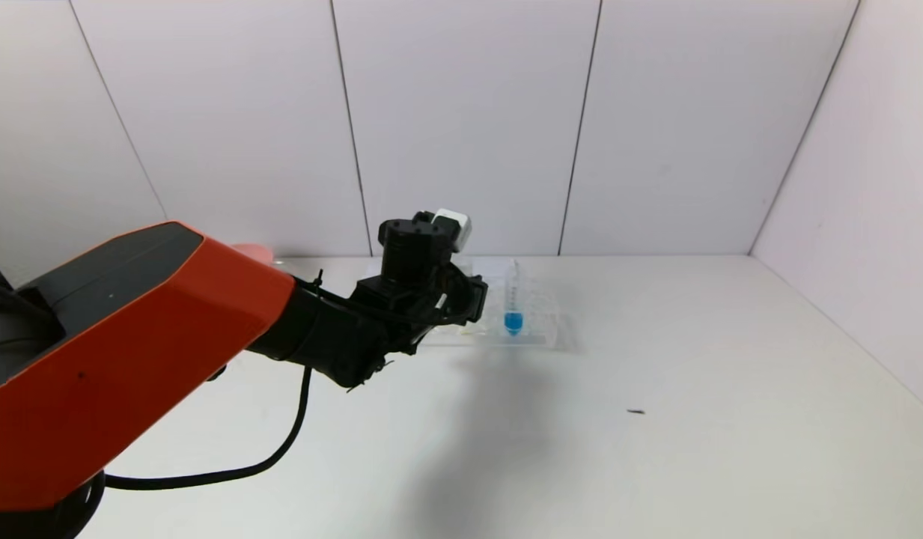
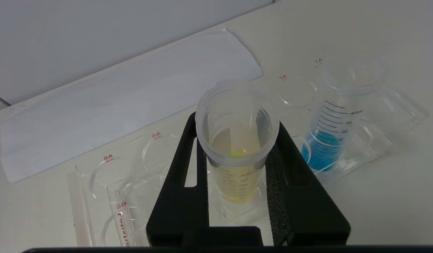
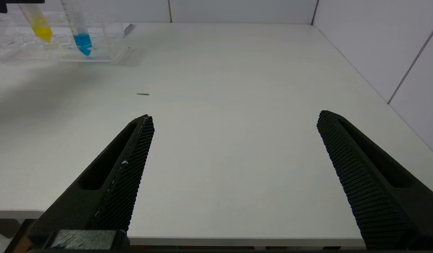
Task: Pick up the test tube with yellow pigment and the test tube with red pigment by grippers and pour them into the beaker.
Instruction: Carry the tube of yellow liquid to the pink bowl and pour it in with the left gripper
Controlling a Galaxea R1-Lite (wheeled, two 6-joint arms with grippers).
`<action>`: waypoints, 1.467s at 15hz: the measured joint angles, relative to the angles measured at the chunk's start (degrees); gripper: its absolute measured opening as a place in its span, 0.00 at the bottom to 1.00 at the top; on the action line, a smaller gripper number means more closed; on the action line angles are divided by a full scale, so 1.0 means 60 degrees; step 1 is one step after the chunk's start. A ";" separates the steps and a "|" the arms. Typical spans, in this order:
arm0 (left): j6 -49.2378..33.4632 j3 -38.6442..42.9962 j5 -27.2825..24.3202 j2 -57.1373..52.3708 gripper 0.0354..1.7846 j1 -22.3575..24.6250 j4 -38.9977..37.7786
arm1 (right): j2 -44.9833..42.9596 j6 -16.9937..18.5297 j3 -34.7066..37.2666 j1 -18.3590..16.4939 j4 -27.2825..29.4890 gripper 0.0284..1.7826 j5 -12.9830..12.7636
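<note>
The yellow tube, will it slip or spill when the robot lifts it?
Probably not slip: the left gripper is shut on the yellow tube, with textured pads against its sides. It looks like stiff, light plastic. Its top is open, so tilting could spill the little liquid at the bottom.

white table (image 1: 656, 449) | clear tube rack (image 1: 540, 329) at back | white sheet (image 2: 125, 91) behind rack | small dark speck (image 1: 635, 411)

The head camera looked down from above on the white table (image 1: 656, 419). The left wrist camera sat very close over the clear rack (image 2: 395, 116). The right wrist camera looked low across the table from the near edge. All three showed the blue tube (image 3: 81, 37).
</note>
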 joint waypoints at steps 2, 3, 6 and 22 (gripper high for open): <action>0.0012 0.0083 -0.0006 -0.0177 0.25 0.0000 -0.0002 | 0.0000 0.0000 0.0000 0.0000 0.0000 0.95 0.0000; 0.0008 0.0120 -0.0006 -0.0252 0.25 0.0000 0.0000 | 0.0000 0.0000 0.0000 0.0000 0.0000 0.95 0.0004; 0.0018 0.0289 -0.0014 -0.0551 0.25 0.0000 0.0004 | 0.0000 0.0000 0.0000 0.0000 0.0000 0.95 0.0000; 0.0165 0.1617 0.0010 -0.2962 0.25 -0.0142 0.0004 | 0.0000 0.0000 0.0000 0.0004 0.0000 0.95 0.0000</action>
